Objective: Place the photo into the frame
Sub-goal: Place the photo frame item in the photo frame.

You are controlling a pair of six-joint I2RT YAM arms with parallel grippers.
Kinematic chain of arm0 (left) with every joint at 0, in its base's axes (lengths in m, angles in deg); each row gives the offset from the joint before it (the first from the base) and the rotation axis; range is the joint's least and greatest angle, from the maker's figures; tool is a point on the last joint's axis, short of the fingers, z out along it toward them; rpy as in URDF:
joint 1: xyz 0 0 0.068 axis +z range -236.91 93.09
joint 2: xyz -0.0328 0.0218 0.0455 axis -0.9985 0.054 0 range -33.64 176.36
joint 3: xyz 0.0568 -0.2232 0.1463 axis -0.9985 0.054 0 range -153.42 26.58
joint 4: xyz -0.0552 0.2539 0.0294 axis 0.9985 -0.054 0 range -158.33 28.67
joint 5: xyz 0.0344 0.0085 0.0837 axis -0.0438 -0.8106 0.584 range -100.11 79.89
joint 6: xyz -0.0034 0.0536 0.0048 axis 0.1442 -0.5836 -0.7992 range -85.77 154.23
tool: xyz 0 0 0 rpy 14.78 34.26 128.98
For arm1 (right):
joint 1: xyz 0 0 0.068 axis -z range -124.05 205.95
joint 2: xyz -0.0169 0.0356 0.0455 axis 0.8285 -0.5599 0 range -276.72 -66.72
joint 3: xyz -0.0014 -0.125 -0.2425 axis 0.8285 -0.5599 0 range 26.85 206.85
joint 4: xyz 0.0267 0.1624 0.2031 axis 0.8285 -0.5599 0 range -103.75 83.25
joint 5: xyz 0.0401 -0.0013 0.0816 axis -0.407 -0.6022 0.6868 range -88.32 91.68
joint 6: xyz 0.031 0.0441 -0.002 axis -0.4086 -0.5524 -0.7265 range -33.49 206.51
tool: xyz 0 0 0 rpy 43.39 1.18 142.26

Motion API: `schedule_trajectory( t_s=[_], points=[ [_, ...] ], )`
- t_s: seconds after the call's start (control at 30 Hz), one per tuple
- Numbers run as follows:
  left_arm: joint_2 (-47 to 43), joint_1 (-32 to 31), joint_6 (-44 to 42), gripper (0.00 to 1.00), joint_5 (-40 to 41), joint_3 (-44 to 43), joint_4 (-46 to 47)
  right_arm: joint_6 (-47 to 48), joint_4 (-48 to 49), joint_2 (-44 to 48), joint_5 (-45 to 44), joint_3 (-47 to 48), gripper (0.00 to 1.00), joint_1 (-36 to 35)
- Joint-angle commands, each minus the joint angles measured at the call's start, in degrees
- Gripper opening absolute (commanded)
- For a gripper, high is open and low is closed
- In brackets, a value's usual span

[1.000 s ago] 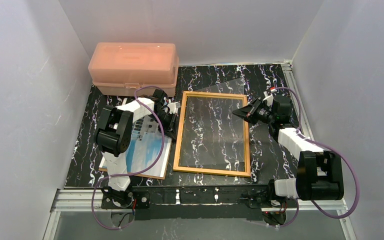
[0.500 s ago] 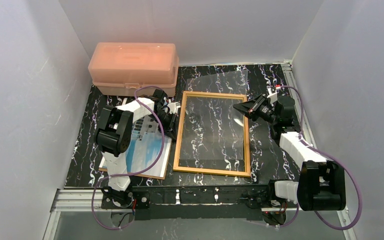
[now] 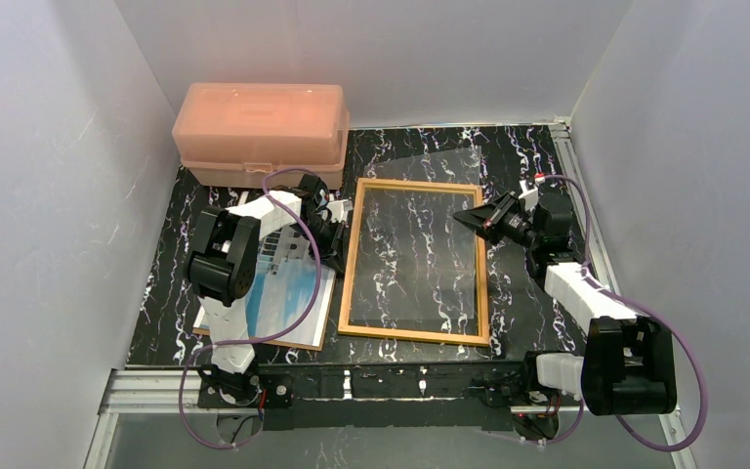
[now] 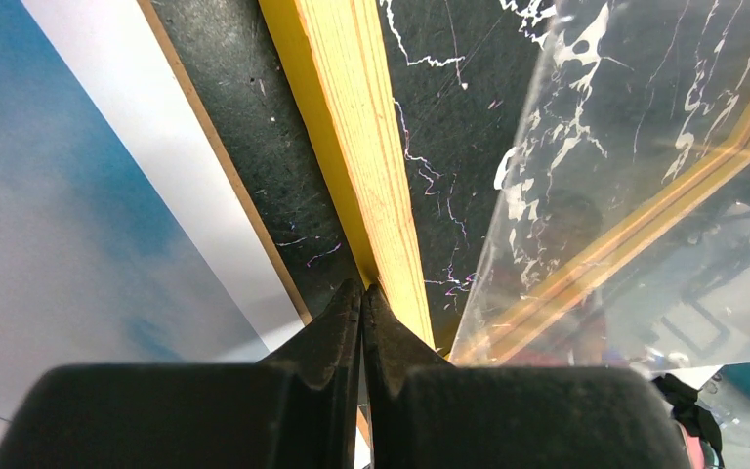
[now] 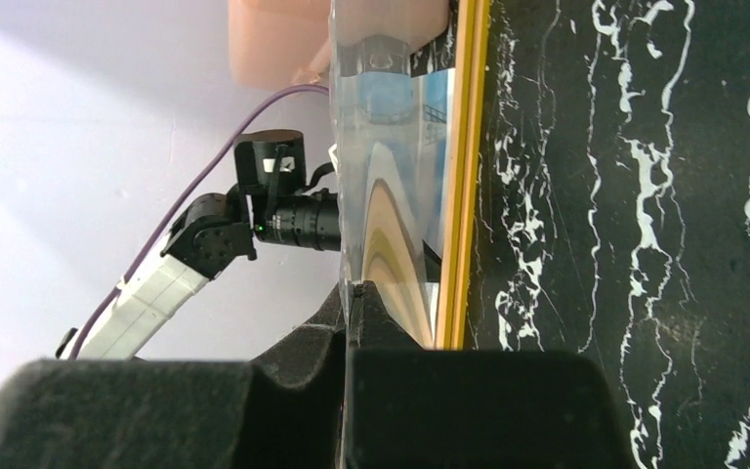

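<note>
While the frame [image 3: 412,335] lies flat on the table [image 3: 532,161] with its wooden back up, the task looks barely begun, because the photo [image 3: 288,293] is not yet inside it. The left claw [image 4: 362,295] is closed on nothing. Its tips are pressed together and set against the outer edge of the frame rail right in front of them, seemingly to steady it. The photo lies just to that claw's left, sky side up on a brown board [image 4: 217,186] and partly under the arm. The right claw [image 5: 354,293] is clamped on the edge of a clear sheet [image 3: 420,220]. The sheet stretches away from that claw's fingertips over the frame's opening and looks lifted off the frame on the gripped side. So the only step in hand is handling the sheet. What is left, by my reading, is nearly everything — settling or clearing that sheet, picking the photo up off the board, carrying it across the rail and laying it squarely in the opening.
</note>
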Motion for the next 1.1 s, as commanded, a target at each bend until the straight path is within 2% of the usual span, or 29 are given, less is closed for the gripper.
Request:
schedule_trajectory(
  t_s=[0.0, 0.6, 1.07],
  points=[
    [-2.75, 0.02, -0.1, 0.0, -1.41, -0.98, -2.06, 2.08, 0.95, 1.24, -0.1, -0.82, 0.01, -0.23],
    [-2.77, 0.06, -0.91, 0.0, -1.59, -0.99, -2.54, 9.41, -1.92, -4.24, 0.19, 0.13, 0.01, -0.18],
    [-2.9, 0.0, -1.15, 0.0, -1.96, -1.14, -2.68, 14.68, -4.02, -8.22, 2.71, 5.07, 0.01, -0.16]
  ],
)
